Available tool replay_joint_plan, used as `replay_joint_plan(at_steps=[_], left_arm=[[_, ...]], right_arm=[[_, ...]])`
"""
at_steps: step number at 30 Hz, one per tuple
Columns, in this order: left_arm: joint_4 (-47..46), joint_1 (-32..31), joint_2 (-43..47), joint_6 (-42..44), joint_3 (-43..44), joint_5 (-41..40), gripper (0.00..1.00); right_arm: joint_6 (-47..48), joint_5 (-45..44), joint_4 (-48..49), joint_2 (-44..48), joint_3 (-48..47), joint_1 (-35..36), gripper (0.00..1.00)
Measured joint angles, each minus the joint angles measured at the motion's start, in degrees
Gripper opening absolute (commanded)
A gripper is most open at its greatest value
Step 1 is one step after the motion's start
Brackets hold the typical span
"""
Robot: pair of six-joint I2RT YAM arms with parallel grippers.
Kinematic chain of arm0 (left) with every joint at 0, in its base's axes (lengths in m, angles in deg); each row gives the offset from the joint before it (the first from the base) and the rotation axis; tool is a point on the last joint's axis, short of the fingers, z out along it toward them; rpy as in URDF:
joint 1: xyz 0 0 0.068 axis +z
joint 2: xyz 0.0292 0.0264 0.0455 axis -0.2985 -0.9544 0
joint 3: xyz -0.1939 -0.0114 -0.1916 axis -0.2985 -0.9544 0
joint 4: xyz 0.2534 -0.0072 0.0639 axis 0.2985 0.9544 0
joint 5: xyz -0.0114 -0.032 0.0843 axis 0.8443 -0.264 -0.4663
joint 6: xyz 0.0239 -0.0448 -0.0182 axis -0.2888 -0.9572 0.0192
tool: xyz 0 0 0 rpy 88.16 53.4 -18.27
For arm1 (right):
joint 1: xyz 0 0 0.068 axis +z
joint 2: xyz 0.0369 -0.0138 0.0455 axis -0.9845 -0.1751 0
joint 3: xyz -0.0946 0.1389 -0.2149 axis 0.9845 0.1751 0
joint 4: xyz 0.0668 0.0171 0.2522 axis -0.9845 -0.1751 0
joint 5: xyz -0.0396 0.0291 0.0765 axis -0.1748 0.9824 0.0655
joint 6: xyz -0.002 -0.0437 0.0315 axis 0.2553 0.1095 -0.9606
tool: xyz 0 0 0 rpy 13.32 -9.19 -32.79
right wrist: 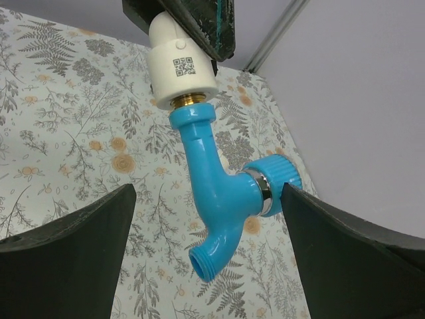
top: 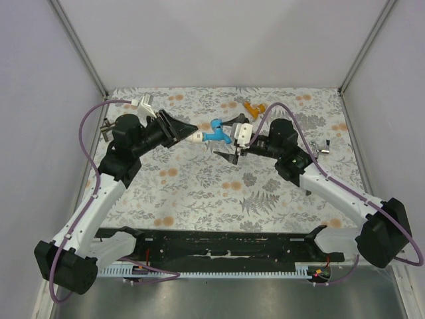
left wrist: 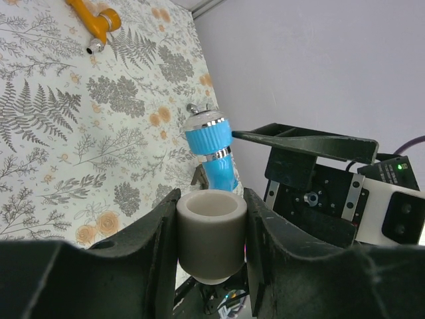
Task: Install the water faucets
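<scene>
Your left jaws are clamped on a white fitting (top: 196,137), which they hold off the worktop (top: 199,193) near its middle. The blue faucet (top: 216,131) is joined to the end of that fitting by a brass thread and sticks out toward your right arm, with its ribbed knob off to one side. Your right jaws stand wide open, one on each side of the blue faucet. Whether the one nearest the knob touches it cannot be told. The orange faucet (top: 254,107) lies on the worktop near the far edge, apart from both arms.
</scene>
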Motion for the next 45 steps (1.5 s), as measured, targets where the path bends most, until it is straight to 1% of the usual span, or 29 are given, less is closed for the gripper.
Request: replay_joint_plan(at_steps=[4,6,9,12,17,20,21,22,24,25,31,32,34,36,37,38,40,45], left_arm=[[-0.22,0.0,0.0,-0.35,0.0,1.09,0.02],[-0.48,0.0,0.0,-0.35,0.0,1.84,0.02],[-1.05,0.0,0.0,-0.35,0.02,3.28,0.02],[-2.16,0.0,0.0,-0.31,0.02,4.68,0.02],[-4.42,-0.02,0.0,1.09,0.11,6.14,0.02],[-5.97,-0.02,0.02,2.75,0.11,6.93,0.02],[-6.56,0.0,0.07,3.63,0.11,7.32,0.02],[-7.1,-0.02,0.17,4.57,0.09,7.76,0.02],[-8.46,-0.11,0.74,6.67,-0.5,8.72,0.02],[-9.68,-0.2,1.33,7.91,-1.31,9.09,0.02],[-19.8,-0.52,6.91,15.58,-8.87,12.15,0.02],[-21.38,-0.61,7.72,16.59,-9.92,12.35,0.1],[-22.75,-0.7,8.17,17.22,-10.45,12.17,0.37],[-23.26,-0.74,8.17,17.2,-10.45,10.8,0.51],[-23.12,-0.81,8.17,17.09,-10.45,10.01,0.57],[-22.99,-0.87,8.17,16.96,-10.45,9.22,0.61],[-22.88,-0.61,8.09,15.72,-10.45,5.11,0.65],[-23.61,-0.04,8.09,8.31,-10.45,-0.72,0.69]], right_arm=[[0.52,0.02,0.68,-2.78,-1.22,0.33,0.98],[0.5,0.02,0.61,-3.65,-1.25,0.44,0.97],[-0.02,0.26,0.33,-4.2,-1.25,0.44,0.92],[-1.49,1.25,0.0,-4.22,-1.29,0.42,0.81],[-5.77,5.4,-5.18,-4.42,-3.54,0.42,0.53],[-8.24,8.85,-9.33,-5.31,-6.78,0.39,0.45],[-9.31,9.94,-10.16,-5.53,-7.43,0.35,0.41],[-10.08,10.6,-10.47,-5.6,-7.65,0.33,0.32],[-12.81,12.57,-10.75,-5.73,-7.96,-0.02,0.06],[-14.1,13.49,-10.97,-5.75,-8.04,-0.15,0.0],[-22.8,16.9,-11.39,-6.25,-8.22,-0.26,0.0],[-23.93,17.07,-11.39,-6.36,-8.31,-0.26,0.0],[-26.43,16.9,-11.43,-6.58,-8.81,-0.28,0.0],[-28.04,15.89,-11.41,-6.62,-9.31,-0.33,0.0],[-28.59,15.43,-11.37,-6.62,-9.35,-0.33,0.0],[-29.09,15.1,-11.37,-6.62,-9.35,-0.33,0.0],[-30.38,13.68,-11.8,-6.62,-9.35,-0.35,0.0],[-33.44,10.29,-10.82,-6.64,-9.35,-0.39,0.0]])
